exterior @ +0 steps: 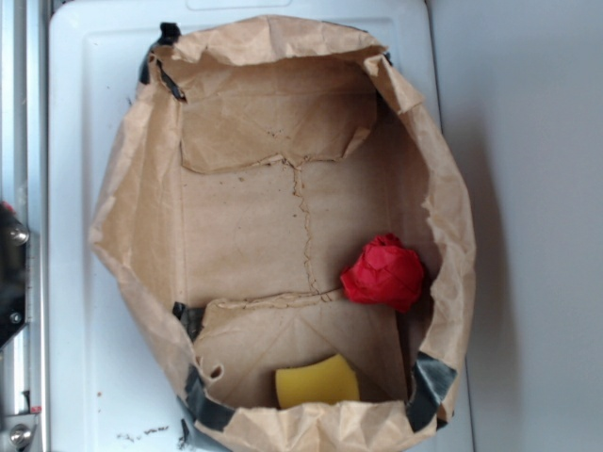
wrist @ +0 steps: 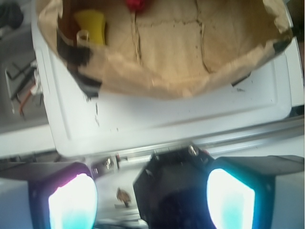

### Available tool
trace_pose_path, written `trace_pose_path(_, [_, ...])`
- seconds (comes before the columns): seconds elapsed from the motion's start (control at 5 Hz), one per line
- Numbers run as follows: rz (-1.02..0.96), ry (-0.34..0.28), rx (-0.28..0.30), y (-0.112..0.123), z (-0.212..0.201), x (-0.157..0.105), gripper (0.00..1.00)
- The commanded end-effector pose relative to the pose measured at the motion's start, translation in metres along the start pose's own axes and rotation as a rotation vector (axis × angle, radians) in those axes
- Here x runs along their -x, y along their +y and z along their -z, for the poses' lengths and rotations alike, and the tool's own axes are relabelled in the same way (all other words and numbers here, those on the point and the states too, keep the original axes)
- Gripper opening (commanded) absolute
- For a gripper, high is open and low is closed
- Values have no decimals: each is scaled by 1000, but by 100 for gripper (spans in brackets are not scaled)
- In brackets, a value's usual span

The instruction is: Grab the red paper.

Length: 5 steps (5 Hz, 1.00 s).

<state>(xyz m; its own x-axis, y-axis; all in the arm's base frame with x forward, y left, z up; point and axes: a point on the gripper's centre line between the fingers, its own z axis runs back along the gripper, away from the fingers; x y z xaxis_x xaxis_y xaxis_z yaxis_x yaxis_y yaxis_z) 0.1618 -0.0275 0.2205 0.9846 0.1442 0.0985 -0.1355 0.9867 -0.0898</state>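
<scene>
The red paper (exterior: 383, 273) is a crumpled ball lying on the floor of an open brown paper bag (exterior: 132, 217), close to the bag's right wall. In the wrist view only a sliver of the red paper (wrist: 136, 4) shows at the top edge, inside the bag (wrist: 190, 81). My gripper (wrist: 151, 202) is open, well outside the bag and apart from the ball. Its two glowing fingers (wrist: 71, 202) stand wide apart at the bottom of the wrist view, holding nothing. The gripper does not show in the exterior view.
A flat yellow sponge-like block (exterior: 317, 381) lies in the bag near its front wall. The bag stands on a white lidded surface (exterior: 85, 113). A black robot part (wrist: 176, 191) lies beyond the fingers, and dark hardware (exterior: 9, 273) sits at the left edge.
</scene>
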Motion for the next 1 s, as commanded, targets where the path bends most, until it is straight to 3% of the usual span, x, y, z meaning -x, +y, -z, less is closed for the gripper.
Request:
trace_pose_path(0.0, [-61,-90,66,-4,6,-57,100])
trace_pose_path(0.4, [-92,-172,51,10,23,-94,100])
trace_pose_path(0.8, [-88,-219,67,19,38,-110,100])
